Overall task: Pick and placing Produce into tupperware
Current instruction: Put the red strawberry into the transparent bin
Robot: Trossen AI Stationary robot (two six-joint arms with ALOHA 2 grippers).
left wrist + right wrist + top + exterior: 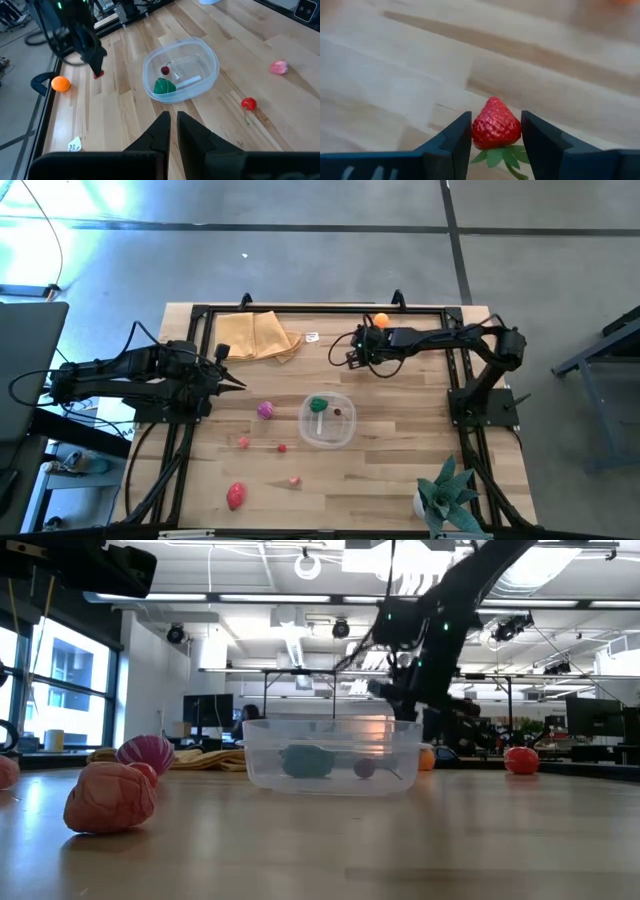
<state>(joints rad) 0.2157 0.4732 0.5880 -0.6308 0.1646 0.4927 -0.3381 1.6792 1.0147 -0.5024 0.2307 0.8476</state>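
Note:
My right gripper (496, 116) is shut on a red toy strawberry (496, 125) above the far middle of the table (400, 470), a short way beyond the tupperware (327, 421). The round clear tub holds a green piece (164, 86) and a small dark-red cherry (165, 70). An orange (380, 320) lies by the far rail. A magenta piece (265, 410), small red pieces (282, 447), a pink one (295, 480) and a larger red one (236, 496) lie on the wood left of and nearer than the tub. My left gripper (240, 385) waits shut to the tub's left. My right gripper pinches the strawberry's two sides (480, 131) between its fingers (459, 136). It comes from above, pointing down. The green leaves (495, 156) face back between the fingers and the pointed tip faces away. The berry looks lifted clear of the wood.
A tan folded cloth (258, 335) lies at the far left. A spiky green potted plant (445, 492) stands at the near right corner. Black rails (185, 430) frame the table. Bare wood lies to the right of the tub.

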